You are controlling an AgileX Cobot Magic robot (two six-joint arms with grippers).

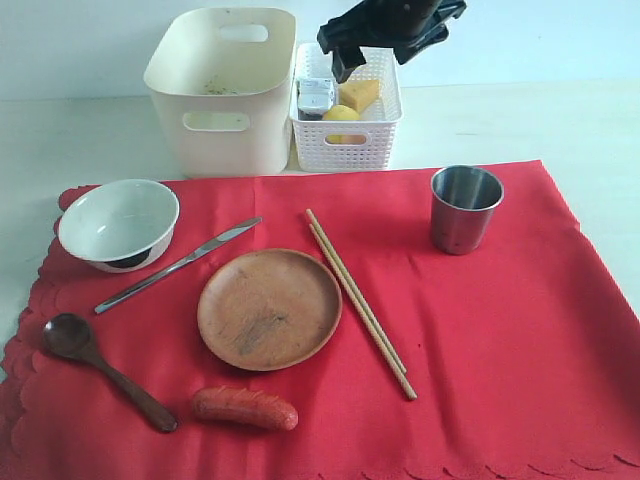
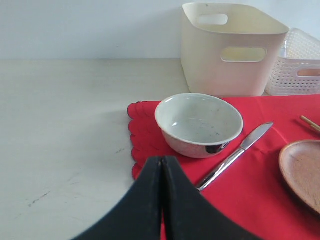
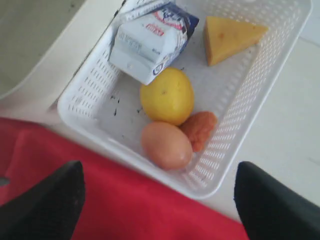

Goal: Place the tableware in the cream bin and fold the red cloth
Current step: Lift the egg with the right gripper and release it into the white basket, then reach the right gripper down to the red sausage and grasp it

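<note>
Red cloth (image 1: pixel 500 350): one. White bowl (image 1: pixel 118 222): one. Steel cup (image 1: pixel 465 208): one. Wooden plate (image 1: pixel 269 308): one. Dark spoon (image 1: pixel 110 375): one. Chopsticks (image 1: pixel 358 299): two. Knife (image 1: pixel 180 264): one. Cream bin (image 1: pixel 225 125): one. White lattice basket (image 1: pixel 345 152): one. Sausage (image 1: pixel 245 408) on cloth: one. In basket: milk carton (image 3: pixel 150 40), cheese wedge (image 3: pixel 230 37), lemon (image 3: pixel 167 96), egg (image 3: pixel 166 145), one each, plus one reddish-orange piece (image 3: pixel 200 129), kind unclear.

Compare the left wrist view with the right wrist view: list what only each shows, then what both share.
Only the left wrist view: the white bowl, metal knife, the edge of the wooden plate, chopstick tips and the shut left gripper.
Only the right wrist view: the basket's contents, namely milk carton, cheese, lemon, egg and a reddish sausage-like piece, framed by the open right gripper.
Both: the red cloth, the white lattice basket, part of the cream bin and the pale table.
</note>
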